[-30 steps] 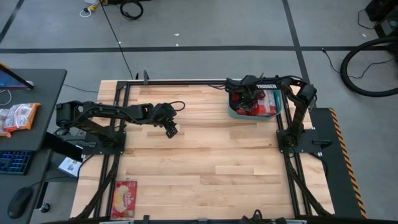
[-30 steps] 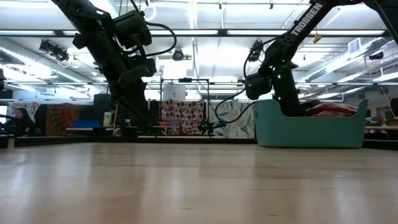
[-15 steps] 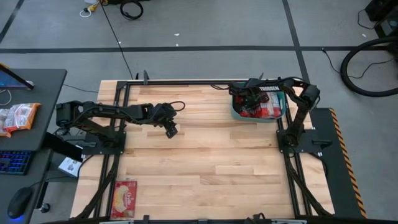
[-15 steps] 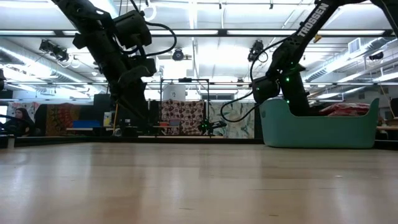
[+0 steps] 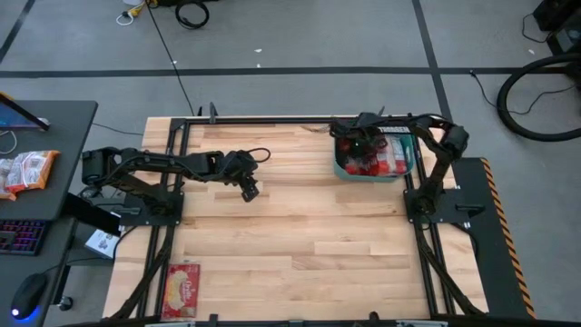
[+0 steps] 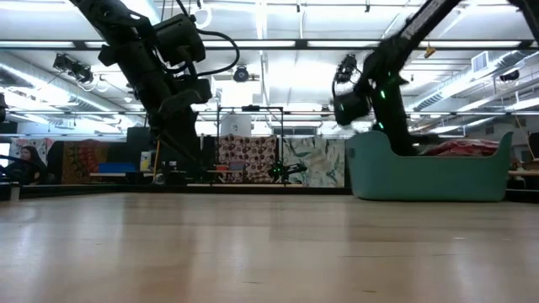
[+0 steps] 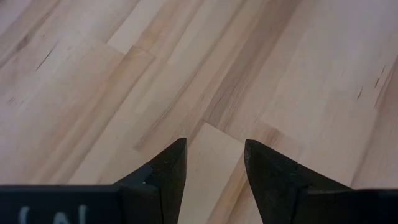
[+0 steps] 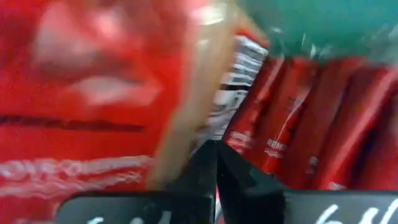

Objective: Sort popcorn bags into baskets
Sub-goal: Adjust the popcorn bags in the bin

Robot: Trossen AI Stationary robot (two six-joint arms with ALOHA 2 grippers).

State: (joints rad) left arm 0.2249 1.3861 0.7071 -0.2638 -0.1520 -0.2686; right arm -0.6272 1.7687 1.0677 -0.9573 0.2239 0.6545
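Several popcorn bags are sitting packed inside the teal basket, which is standing at about one o'clock on the desk, close to its far edge. One more bag is lying alone at seven o'clock, well apart from the tub.

You are working with the right end effector down inside the basket at its left end, fingers closed together with red packets crowding all round them; nothing is visibly caught between the tips. Because it is sitting so deep among the bags, lifting it could be dragging a packet up and over the rim, or nudging the light tub along the desk.

The left end effector is hovering with its fingers parted over bare wood around ten o'clock, holding nothing. It is the arm nearer the lone bag, yet that packet is lying right at the near edge, so a clumsy approach could be pushing it off the desk.
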